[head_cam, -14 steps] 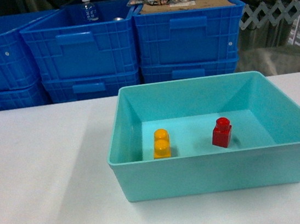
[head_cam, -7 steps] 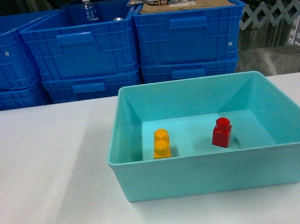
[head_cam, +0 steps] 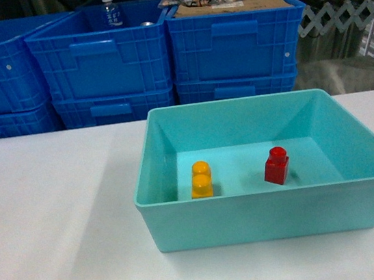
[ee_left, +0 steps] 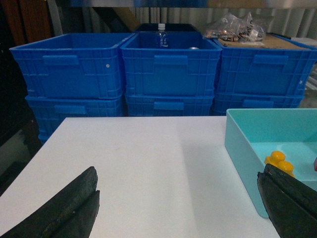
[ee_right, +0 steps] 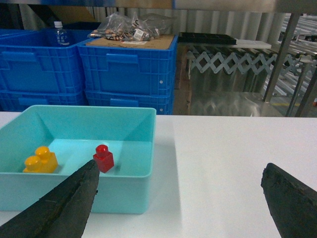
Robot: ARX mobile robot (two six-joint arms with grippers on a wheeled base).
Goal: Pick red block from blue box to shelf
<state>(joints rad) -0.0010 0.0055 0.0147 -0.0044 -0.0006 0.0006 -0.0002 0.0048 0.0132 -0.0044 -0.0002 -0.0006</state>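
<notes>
Red block (head_cam: pixel 276 165) stands upright on the blue box (head_cam: pixel 266 216) floor, right of the orange brick (head_cam: pixel 201 179). Both hands, left hand (ee_left: pixel 178 208) and right hand (ee_right: pixel 181 203), hover spread apart; sloping walls may block a fingertip, tipping the block.

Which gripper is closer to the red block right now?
Right, judging by the wrist views. The right gripper is pulled back just right of the box, the red block near its left finger. The left gripper sits over bare table, left of the box.
</notes>
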